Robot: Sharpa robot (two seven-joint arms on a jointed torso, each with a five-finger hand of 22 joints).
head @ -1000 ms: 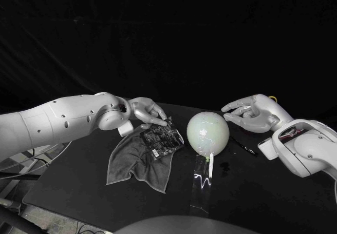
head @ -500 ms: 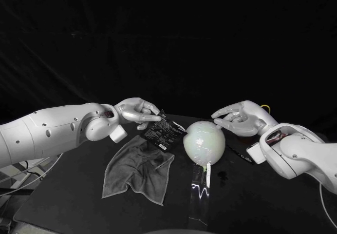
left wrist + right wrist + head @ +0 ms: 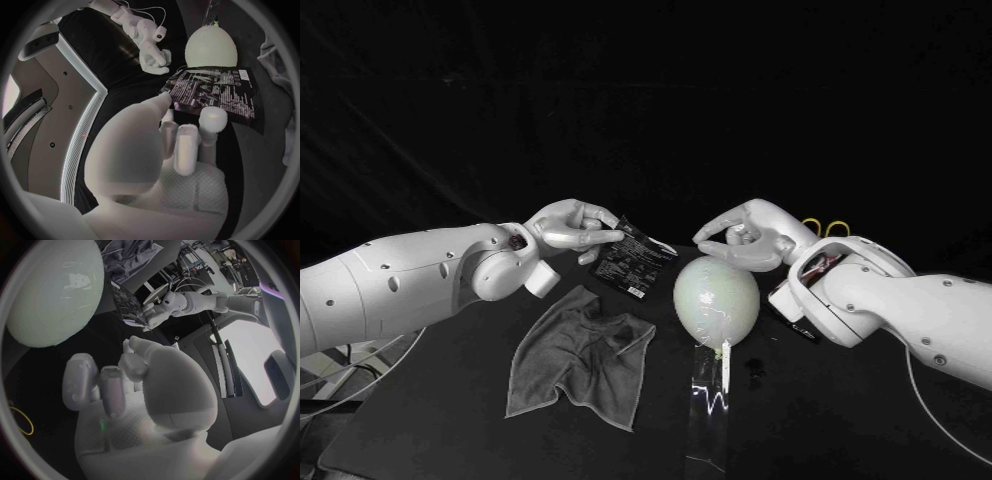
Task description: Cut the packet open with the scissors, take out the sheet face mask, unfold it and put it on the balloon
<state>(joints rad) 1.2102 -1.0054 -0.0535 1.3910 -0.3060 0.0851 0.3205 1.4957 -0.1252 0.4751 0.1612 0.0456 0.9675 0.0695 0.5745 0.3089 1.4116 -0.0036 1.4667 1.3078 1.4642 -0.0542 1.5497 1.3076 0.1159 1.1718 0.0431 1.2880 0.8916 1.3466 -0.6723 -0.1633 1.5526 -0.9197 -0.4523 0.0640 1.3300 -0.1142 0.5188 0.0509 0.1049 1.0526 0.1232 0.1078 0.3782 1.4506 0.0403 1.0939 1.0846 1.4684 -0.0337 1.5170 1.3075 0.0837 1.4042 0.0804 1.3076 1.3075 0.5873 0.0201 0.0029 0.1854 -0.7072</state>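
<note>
Left hand (image 3: 574,228) pinches the dark printed packet (image 3: 636,258) at one corner, thumb over the fingers. The packet hangs tilted, clear of the worktop (image 3: 848,400), near its far edge and just beside the balloon (image 3: 717,298). The pale balloon stands at mid-worktop. Right hand (image 3: 744,238) hovers above the balloon's far side with its fingers curled narrow and holding nothing. A crumpled grey cloth (image 3: 581,362) lies on the left part of the worktop.

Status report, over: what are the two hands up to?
Left hand pinches the packet, aloft, apparently uncut. Right hand empty, fingers curled, near the balloon. Grey cloth lies below.
</note>
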